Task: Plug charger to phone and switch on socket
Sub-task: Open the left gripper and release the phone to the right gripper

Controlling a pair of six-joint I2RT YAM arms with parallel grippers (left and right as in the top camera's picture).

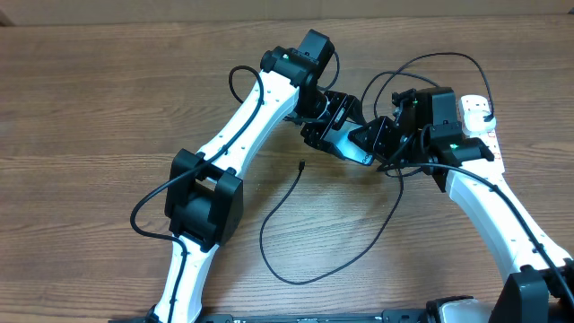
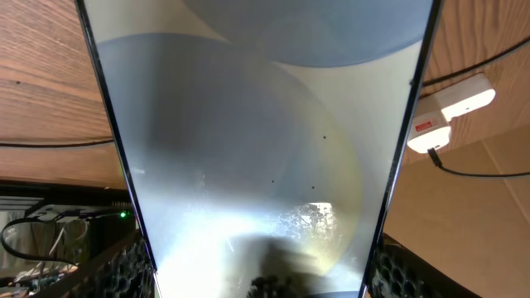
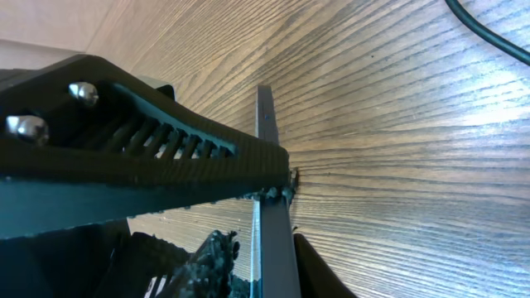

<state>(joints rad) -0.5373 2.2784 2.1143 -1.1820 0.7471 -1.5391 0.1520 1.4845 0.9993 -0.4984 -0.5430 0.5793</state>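
phone: slim smartphone (image 1: 357, 151) held off the desk (image 1: 108, 108) between the two arms, near the middle of the overhead view; its pale screen fills most of the left wrist view (image 2: 248, 124), glare washing out any text
left end effector: (image 1: 336, 126) clamped on the phone, with a textured finger (image 2: 124, 265) pressed to each long edge at the bottom of the left wrist view
right end effector: (image 1: 381, 139) closing on the phone from the other side; in the right wrist view a dark ribbed finger (image 3: 141, 157) crosses the thin phone edge (image 3: 267, 124) and its teeth touch it
charger: thin black cable (image 1: 305, 282) lying in a wide loop on the desk in front of the arms, with a second loop rising behind the right arm
connector tip: (image 1: 301, 164) loose on the desk, just left of the phone and apart from it, not in either end effector
socket: white power strip (image 1: 477, 115) flat on the desk at the right, behind the right arm, well apart from the connector tip; a red marking shows on it in the left wrist view (image 2: 451, 108)
plug end: cannot tell whether it sits in the socket; black cable passes just beside the strip
switch: position too small to tell
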